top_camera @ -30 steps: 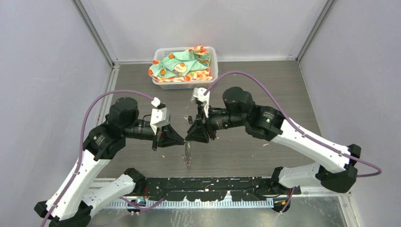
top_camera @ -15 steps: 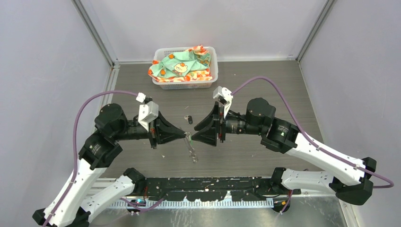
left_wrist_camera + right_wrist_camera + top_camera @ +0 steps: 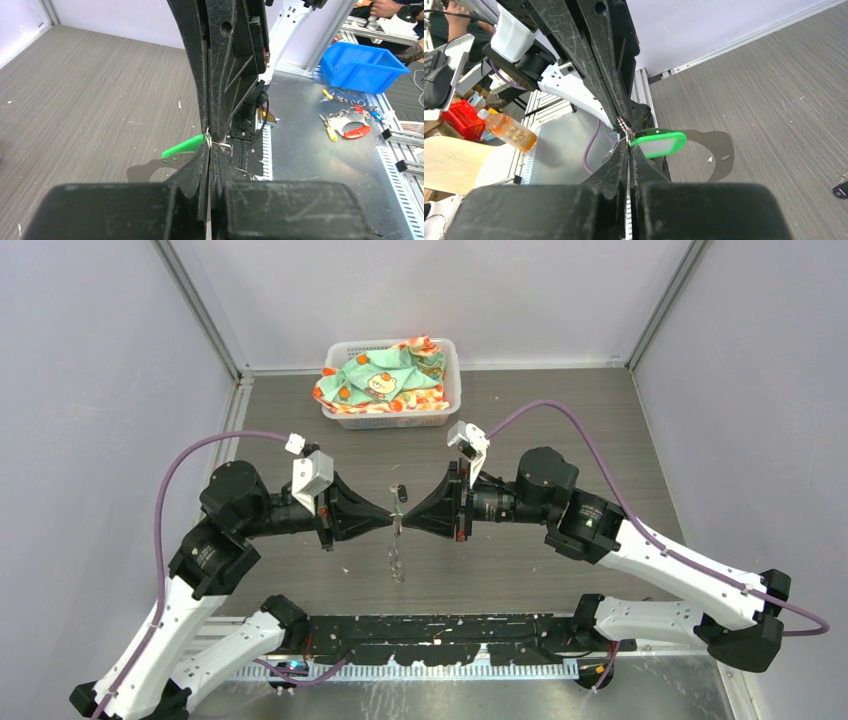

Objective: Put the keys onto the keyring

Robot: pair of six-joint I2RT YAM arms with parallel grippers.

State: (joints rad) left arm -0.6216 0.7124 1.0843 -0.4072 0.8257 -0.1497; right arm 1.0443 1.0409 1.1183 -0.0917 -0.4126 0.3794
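My left gripper (image 3: 393, 521) and right gripper (image 3: 404, 519) meet tip to tip above the table's middle. The left gripper (image 3: 209, 147) is shut on the keyring (image 3: 150, 169), a thin silver-grey loop (image 3: 397, 560) hanging below the tips. The green key (image 3: 399, 511) juts sideways from the joined tips (image 3: 182, 147). In the right wrist view the right gripper (image 3: 628, 146) is shut, pinching the end of the green key's head (image 3: 659, 143), with the keyring (image 3: 716, 150) behind it. The black key (image 3: 401, 493) lies alone on the table just beyond the tips (image 3: 840, 189).
A white basket (image 3: 455, 370) holding a patterned cloth stands at the back centre. A black rail (image 3: 440, 625) runs along the near edge between the arm bases. Grey walls enclose the table on three sides.
The right gripper has shut and closed in on the left tip, where the green key hangs. The left gripper stayed shut, and the hanging keyring swung slightly left.
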